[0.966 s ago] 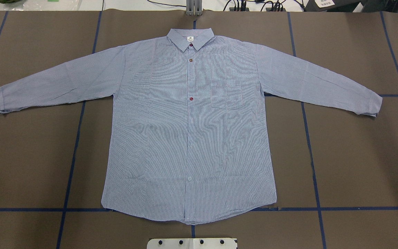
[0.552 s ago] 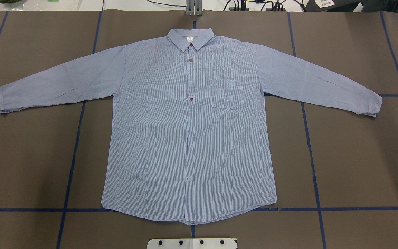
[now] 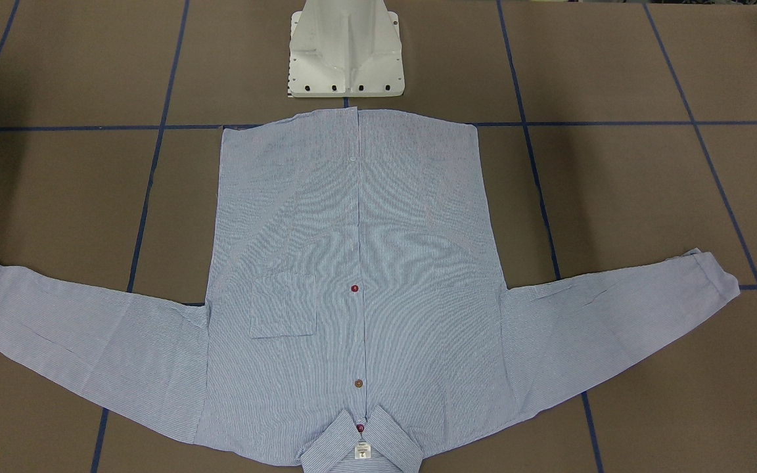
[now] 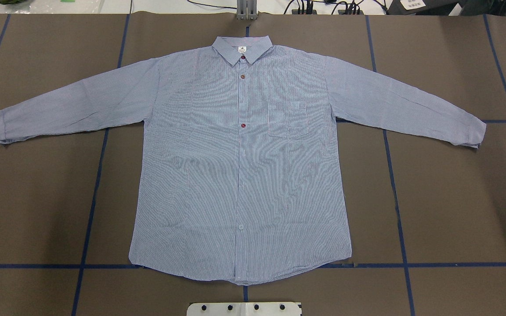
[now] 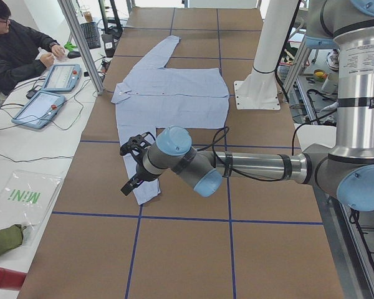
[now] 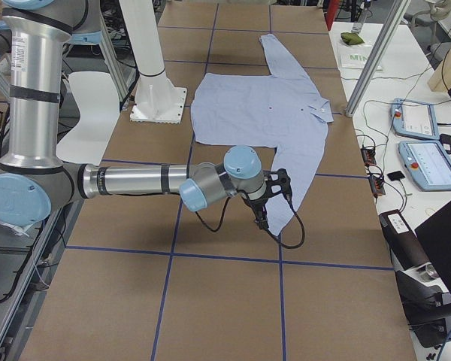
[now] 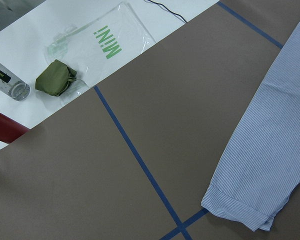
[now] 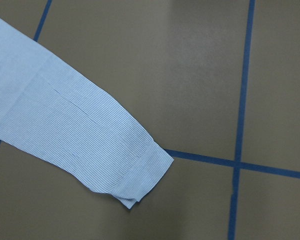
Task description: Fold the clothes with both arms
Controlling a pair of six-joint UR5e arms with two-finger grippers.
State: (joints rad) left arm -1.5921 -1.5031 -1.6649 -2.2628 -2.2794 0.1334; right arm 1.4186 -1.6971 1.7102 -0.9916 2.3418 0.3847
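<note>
- Shirt [image 4: 240,175] spread flat, buttoned front up, on the brown table [image 4: 446,197]. In the overhead frame: collar [image 4: 242,46] at top centre, hem along the bottom, one sleeve out toward each side edge.
- Left gripper [image 5: 129,169] at centre-left of the left-side view, raised over the left-side cuff [image 5: 146,194] and clear of the cloth.
- Its fingers sit apart, fully open.
- From the left wrist camera: that cuff in the lower right corner, its sleeve climbing to the upper right, a blue tape line [image 7: 135,150] crossing the middle of the frame.
- Right gripper [image 6: 274,201] just right of centre in the right-side view, raised over the right-side cuff [image 6: 279,224].
- Its fingers are fully open too.
- From the right wrist camera: that cuff at lower centre, its sleeve stretching away to the upper left.
- White pedestal base [image 3: 345,59] at top centre of the front-facing view, just beyond the hem.
</note>
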